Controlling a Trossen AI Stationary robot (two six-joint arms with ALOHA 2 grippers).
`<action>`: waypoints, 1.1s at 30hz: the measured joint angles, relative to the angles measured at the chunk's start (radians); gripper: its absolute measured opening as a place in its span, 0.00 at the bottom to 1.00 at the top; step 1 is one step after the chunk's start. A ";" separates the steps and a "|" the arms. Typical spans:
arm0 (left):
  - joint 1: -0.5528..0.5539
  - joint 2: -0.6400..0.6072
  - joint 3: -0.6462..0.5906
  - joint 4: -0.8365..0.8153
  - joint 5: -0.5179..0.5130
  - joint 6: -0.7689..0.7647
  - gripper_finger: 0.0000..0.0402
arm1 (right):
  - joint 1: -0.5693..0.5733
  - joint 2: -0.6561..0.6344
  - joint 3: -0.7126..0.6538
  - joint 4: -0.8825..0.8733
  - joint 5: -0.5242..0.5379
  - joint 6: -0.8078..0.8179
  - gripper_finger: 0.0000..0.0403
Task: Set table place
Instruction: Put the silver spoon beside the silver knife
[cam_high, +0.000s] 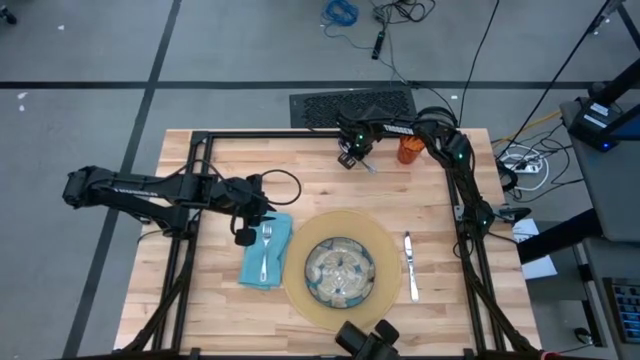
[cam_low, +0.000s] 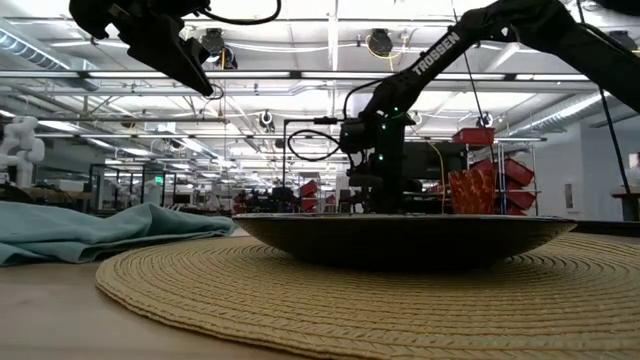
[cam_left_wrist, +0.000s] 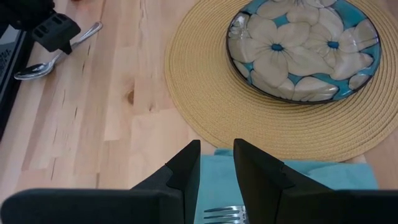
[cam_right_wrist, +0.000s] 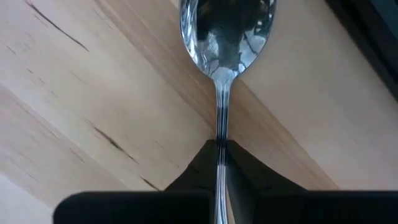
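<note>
we see the right gripper (cam_high: 352, 157) low over the far edge of the table (cam_high: 230, 310), its two fingers (cam_right_wrist: 249, 165) pressed together on the handle of the spoon (cam_right_wrist: 227, 31). in the right wrist view the thin stem runs straight out from between the fingertips, and the shiny bowl lies just ahead of them on the light planks. in the left wrist view the bowl end reaches towards the black frame rail at the table's edge. the orange cup (cam_high: 409, 150) stands just beside this gripper, on the side towards the right arm's own base.

the left gripper (cam_high: 246, 232) hangs above the teal napkin (cam_high: 268, 250), on the side of the mat nearest the left arm. its fingers (cam_left_wrist: 186, 168) stand a little apart with nothing between them. the fork (cam_high: 266, 250) lies on the napkin right below and just ahead of the fingertips; its tines show between the fingers in the left wrist view.

ahead of the left gripper lies the round tan mat (cam_high: 385, 240), with the flowered glass plate (cam_high: 340, 272) resting at its middle. the napkin touches the mat's rim on the gripper's side. the knife (cam_high: 410, 265) lies on the bare wood just past the mat's opposite rim, well apart from both grippers.

from the low view we see the plate's dark underside (cam_low: 400, 240) sitting on the woven mat, the napkin bunched up beside it, and the right arm reaching down behind the plate.
</note>
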 joint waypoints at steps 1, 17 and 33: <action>0.000 0.000 0.000 0.000 0.000 0.002 0.21 | 0.002 -0.006 -0.002 0.000 0.001 0.004 0.00; 0.000 0.000 0.000 -0.031 -0.001 0.024 0.21 | 0.108 -0.171 -0.001 -0.173 0.061 0.112 0.00; 0.000 0.000 -0.045 -0.075 -0.001 0.025 0.21 | 0.398 -0.393 0.001 -0.521 0.193 0.522 0.00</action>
